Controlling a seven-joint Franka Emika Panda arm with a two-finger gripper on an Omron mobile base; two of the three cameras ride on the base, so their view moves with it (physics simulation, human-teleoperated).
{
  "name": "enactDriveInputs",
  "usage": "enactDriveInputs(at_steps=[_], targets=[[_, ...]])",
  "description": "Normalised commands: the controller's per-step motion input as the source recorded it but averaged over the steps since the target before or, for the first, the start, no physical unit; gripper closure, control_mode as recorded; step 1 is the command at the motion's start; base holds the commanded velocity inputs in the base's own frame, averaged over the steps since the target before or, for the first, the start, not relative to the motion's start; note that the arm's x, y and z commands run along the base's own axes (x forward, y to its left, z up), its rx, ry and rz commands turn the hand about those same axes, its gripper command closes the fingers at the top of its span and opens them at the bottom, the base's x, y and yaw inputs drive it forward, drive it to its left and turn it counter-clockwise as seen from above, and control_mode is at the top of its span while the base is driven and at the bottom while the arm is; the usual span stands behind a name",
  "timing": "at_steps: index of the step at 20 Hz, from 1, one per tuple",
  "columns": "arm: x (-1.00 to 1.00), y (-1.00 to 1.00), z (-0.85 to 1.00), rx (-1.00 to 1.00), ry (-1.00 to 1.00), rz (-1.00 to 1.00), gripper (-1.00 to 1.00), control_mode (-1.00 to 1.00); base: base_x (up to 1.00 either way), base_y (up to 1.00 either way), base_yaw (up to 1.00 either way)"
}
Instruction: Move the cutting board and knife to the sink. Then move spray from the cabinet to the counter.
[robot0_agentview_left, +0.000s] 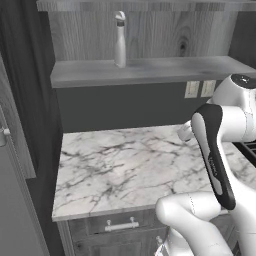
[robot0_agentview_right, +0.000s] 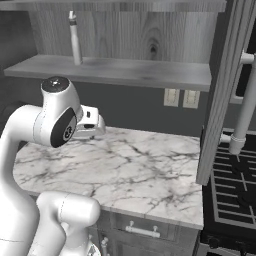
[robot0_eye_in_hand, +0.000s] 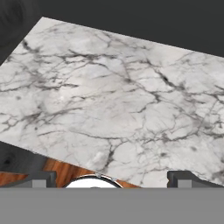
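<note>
Spray (robot0_agentview_left: 119, 40) is seen upright on the cabinet (robot0_agentview_left: 150, 71) shelf, far left — judged light, rigid, slick, best gripped mid-body. Gripper (robot0_eye_in_hand: 112, 180) is held wide apart above the counter (robot0_eye_in_hand: 113, 96), empty.

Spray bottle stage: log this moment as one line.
spray: upright on cabinet shelf | gripper: open, empty, above counter

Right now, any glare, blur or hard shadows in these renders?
Left base view: flat even light, spray sharp on the cabinet shelf, soft shading beneath it. Right base view: same, no glare on the counter. Hand view: marble veins slightly soft, no highlights; gripper open.
</note>
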Motion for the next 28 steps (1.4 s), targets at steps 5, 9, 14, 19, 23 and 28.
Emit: enactDriveInputs(at_steps=[5,9,14,19,23,28], targets=[[0.00,0.24,0.17,-0.06,0.00,0.00,-1.00,-1.00,0.00,0.00,0.00],[0.00,0.52,0.27,-0.13,0.06,-0.06,-1.00,-1.00,0.00,0.00,0.00],[0.00,0.27,0.21,-0.09,0.15,-0.10,-1.00,-1.00,0.00,0.00,0.00],[-0.07,0.00,0.00,-0.01,-0.03,-0.01,-1.00,-1.00,0.00,0.00,0.00],[-0.41,0.00,0.18,0.00,-0.27,0.00,-1.00,-1.00,0.00,0.00,0.00],[-0.28,0.00,0.56,0.02,-0.35,0.00,-1.00,-1.00,0.00,0.00,0.00]])
